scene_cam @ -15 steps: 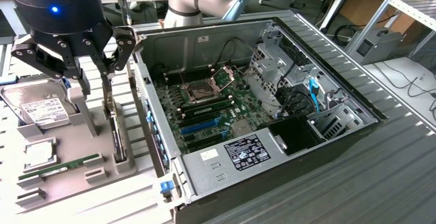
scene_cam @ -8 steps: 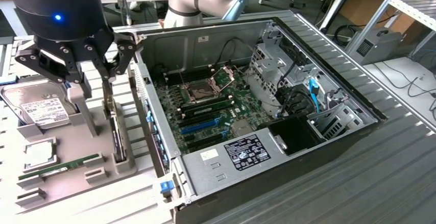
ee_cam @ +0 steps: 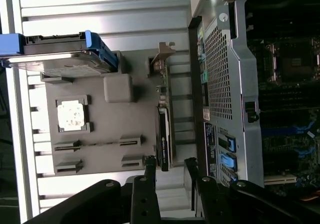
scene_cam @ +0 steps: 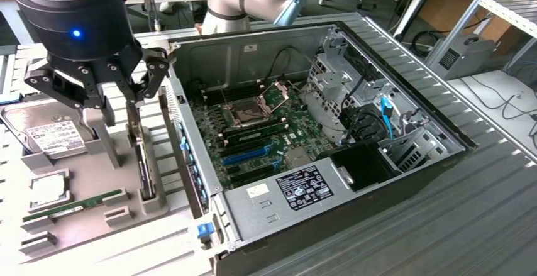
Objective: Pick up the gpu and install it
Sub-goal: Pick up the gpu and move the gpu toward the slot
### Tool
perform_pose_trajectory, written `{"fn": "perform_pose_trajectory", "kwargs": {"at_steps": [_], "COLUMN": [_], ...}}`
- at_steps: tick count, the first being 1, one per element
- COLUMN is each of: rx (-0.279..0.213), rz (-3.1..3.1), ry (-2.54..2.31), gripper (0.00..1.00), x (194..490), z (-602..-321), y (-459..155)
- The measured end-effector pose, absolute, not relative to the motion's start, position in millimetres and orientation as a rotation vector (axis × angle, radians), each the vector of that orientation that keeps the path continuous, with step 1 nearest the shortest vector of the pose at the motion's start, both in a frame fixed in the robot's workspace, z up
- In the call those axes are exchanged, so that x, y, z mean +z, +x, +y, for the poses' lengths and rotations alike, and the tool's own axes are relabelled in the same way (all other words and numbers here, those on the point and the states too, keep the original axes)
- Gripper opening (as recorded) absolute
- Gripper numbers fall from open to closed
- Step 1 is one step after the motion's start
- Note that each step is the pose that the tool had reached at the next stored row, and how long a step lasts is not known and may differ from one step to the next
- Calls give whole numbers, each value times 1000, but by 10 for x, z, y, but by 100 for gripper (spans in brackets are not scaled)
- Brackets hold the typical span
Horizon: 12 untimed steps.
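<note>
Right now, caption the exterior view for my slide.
Open gripper above the gpu standing on edge beside the open computer case.

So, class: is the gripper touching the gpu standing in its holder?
Cannot tell. In the wrist view the gripper straddles one end of the gpu; one fingertip lies beside its edge, neither gap nor contact plain.

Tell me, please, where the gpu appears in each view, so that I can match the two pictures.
Exterior view: the gpu stands on edge in the grey tray, towards the exterior view's left, beside the computer case's wall and under the gripper.
Wrist view: the gpu is seen edge-on, between the tray's pockets and the case's perforated wall.
Shared landmark: the square silver chip lying in the tray.
</note>
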<state>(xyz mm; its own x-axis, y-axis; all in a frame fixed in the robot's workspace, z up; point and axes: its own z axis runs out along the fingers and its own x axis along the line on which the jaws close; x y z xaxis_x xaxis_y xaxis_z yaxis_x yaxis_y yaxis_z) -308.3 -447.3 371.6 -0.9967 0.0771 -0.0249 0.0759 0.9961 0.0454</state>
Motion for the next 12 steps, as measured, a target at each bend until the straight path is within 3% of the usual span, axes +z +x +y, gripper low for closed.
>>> {"fn": "perform_pose_trajectory", "kwargs": {"at_steps": [12], "rx": [69], "rz": [3112], "ry": [119], "gripper": [36], "x": [3408], "z": [-4473], "y": [-3083]}}
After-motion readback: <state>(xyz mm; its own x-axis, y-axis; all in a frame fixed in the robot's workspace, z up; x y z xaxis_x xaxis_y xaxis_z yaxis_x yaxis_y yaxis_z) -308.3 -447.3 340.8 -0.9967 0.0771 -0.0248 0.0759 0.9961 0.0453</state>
